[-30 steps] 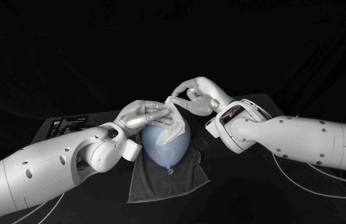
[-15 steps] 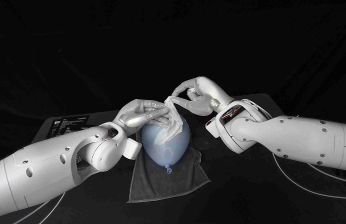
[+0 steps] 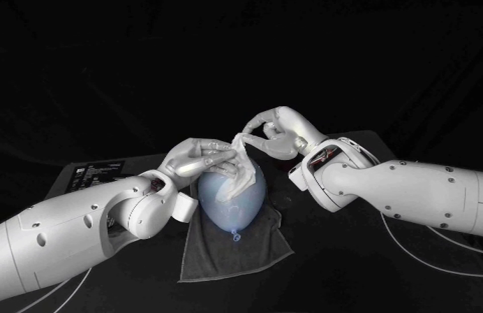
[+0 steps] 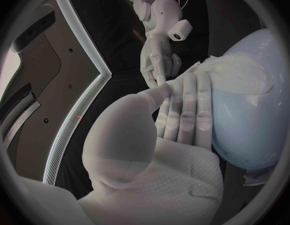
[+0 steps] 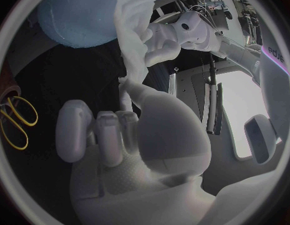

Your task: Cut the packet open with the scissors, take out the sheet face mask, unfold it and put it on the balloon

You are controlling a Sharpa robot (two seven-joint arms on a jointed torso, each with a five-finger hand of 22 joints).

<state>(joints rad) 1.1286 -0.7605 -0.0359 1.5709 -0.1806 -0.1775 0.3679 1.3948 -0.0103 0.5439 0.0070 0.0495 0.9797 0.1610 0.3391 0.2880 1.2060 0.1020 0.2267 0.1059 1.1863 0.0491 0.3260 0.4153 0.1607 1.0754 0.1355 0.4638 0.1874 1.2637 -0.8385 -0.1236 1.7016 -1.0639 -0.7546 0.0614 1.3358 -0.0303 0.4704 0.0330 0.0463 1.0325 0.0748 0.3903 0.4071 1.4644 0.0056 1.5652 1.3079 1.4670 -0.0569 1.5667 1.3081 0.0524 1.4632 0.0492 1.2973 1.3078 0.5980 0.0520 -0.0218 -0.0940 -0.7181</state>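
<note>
A grey cloth (image 3: pixel 232 257) lies on the black table (image 3: pixel 332 260), perhaps a towel.

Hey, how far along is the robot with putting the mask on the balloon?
Done: the sheet mask is out, and the scissors lie set aside. In hand: the left hand and right hand both pinch the mask, bunched against the top of the balloon. Left: spread it flat over the balloon and let go.

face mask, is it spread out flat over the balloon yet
No: the face mask hangs bunched in a narrow strip from the pinch of the right hand, leaving most of the balloon bare.
</note>
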